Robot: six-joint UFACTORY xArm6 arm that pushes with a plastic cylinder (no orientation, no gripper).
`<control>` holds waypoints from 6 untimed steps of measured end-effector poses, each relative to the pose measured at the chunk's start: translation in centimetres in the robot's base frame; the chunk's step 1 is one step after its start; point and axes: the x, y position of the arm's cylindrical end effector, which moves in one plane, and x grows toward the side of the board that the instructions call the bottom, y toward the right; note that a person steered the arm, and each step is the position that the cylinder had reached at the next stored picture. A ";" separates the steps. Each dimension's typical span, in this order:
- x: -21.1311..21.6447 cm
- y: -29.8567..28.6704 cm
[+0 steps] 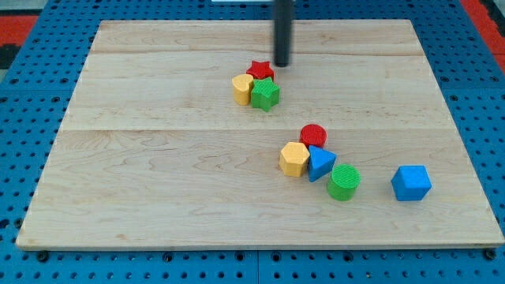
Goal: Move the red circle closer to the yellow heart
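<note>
While the rod's tip (282, 64) sits far up the surface (158, 158) beside the red star (260, 70), lacking any pincer, the red circle (313, 135) lies nearer and rightward, and the yellow heart (243, 88) just left.

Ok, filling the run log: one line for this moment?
tip: right of red star | red circle: untouched, lower cluster | yellow heart: upper cluster

Red circle (313, 135) flat, mid-board; yellow heart (242, 88), shape clear, well apart.
</note>
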 end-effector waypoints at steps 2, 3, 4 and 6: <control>10.8 15.6; 17.4 13.4; 19.4 6.1; 17.4 -5.8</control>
